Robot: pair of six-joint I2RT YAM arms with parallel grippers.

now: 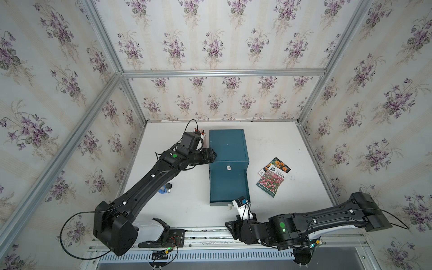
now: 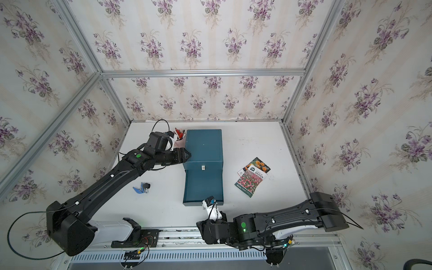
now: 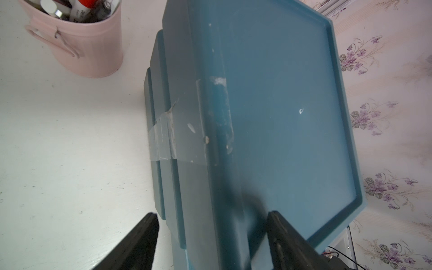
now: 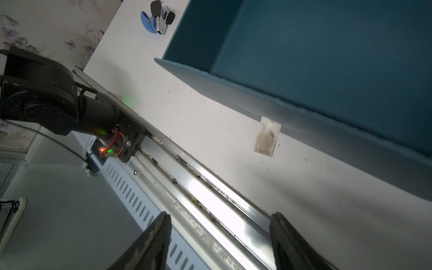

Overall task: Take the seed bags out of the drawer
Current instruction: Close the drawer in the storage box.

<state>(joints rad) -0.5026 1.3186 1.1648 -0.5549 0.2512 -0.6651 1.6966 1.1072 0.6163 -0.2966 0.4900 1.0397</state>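
Both top views show two seed bags lying overlapped on the white table, right of the teal cabinet: an orange-bloom bag and, on top of it, a pink-red flower-field bag. The drawer is pulled out toward the front, and only bare teal shows inside it. My left gripper is open, its jaws straddling the cabinet's upper left edge. Over the table's front rail, my right gripper is open with nothing between its jaws.
A pink cup of pens stands at the cabinet's back left corner. A blue and black clip lies on the table left of the drawer. A metal rail runs along the table's front edge. Wallpapered walls enclose three sides.
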